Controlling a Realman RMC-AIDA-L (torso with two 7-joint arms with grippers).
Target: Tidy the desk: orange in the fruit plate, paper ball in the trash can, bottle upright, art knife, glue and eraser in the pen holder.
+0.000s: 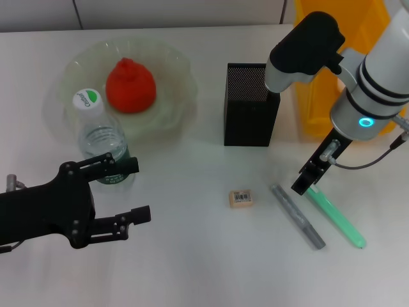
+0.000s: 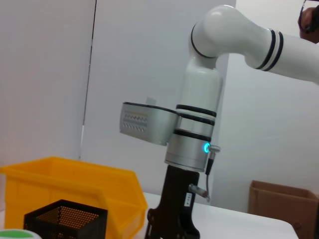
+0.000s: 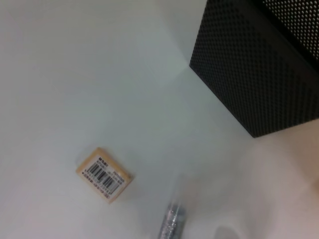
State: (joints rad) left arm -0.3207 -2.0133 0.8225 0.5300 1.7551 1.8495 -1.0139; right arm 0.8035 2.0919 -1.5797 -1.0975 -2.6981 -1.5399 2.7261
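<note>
The orange (image 1: 130, 85) lies in the fruit plate (image 1: 59, 96) at the back left. The bottle (image 1: 102, 137) stands upright at the plate's front edge, white cap up. My left gripper (image 1: 133, 190) is open just in front of it, nothing between its fingers. The eraser (image 1: 241, 198) (image 3: 104, 174), a grey art knife (image 1: 297, 216) (image 3: 172, 224) and a green glue pen (image 1: 335, 217) lie on the table in front of the pen holder (image 1: 251, 105) (image 3: 264, 64). My right gripper (image 1: 305, 181) hovers over the glue's far end. The trash can (image 1: 313, 109) (image 2: 75, 186) stands behind. The paper ball is out of view.
The white table (image 1: 192, 256) stretches bare along the front. In the left wrist view the right arm (image 2: 194, 134) rises above the yellow bin, and a cardboard box (image 2: 281, 209) sits beyond the table.
</note>
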